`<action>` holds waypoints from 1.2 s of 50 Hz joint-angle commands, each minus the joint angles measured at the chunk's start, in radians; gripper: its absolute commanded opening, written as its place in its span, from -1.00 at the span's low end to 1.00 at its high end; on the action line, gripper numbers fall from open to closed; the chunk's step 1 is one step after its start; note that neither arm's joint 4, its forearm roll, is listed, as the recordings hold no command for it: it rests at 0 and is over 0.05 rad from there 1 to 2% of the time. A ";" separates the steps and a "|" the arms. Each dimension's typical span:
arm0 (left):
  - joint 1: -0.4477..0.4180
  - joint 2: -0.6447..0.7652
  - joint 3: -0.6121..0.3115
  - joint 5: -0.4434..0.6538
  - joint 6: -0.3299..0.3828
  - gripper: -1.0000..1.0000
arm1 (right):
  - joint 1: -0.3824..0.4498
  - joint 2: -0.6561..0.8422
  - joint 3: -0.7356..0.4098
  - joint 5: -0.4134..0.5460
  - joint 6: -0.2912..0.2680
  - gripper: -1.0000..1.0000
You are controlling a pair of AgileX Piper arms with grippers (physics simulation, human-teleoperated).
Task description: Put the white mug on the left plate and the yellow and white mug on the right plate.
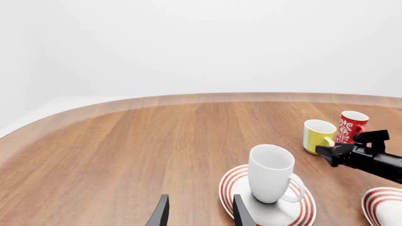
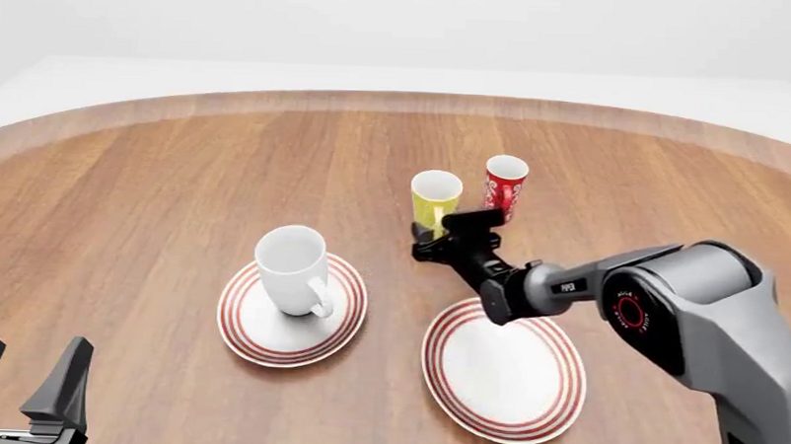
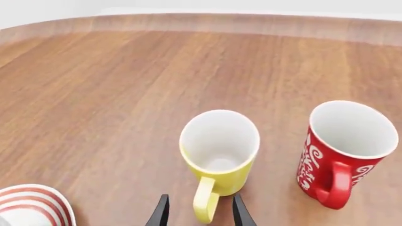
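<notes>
The white mug (image 2: 292, 266) (image 1: 270, 172) stands upright on the left plate (image 2: 253, 340) (image 1: 231, 182). The right plate (image 2: 505, 369) (image 1: 381, 201) is bare. Farther back on the wood stands the yellow and white mug (image 2: 436, 198) (image 3: 219, 146) (image 1: 317, 135), handle toward my right arm. My right gripper (image 2: 445, 237) (image 3: 199, 214) is open, its fingertips on either side of that yellow handle. My left gripper (image 2: 28, 375) (image 1: 199, 214) is open and holds nothing, low at the near left, apart from the left plate.
A red and white mug (image 2: 505, 183) (image 3: 344, 146) (image 1: 350, 126) with a handle stands close to the right of the yellow one. The rectangular wooden table's far edge (image 2: 400, 102) runs straight behind both. The right arm (image 2: 683, 301) stretches over the right plate's far side.
</notes>
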 commanded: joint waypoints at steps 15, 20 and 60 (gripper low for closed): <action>0.000 0.000 0.000 0.000 0.000 1.00 | -0.013 -0.048 0.064 -0.046 -0.004 -1.00; 0.000 0.000 0.000 0.000 0.000 1.00 | -0.013 -0.068 0.087 -0.056 -0.007 -1.00; 0.000 0.000 0.000 0.000 0.000 1.00 | 0.040 -0.316 0.343 -0.127 -0.048 -1.00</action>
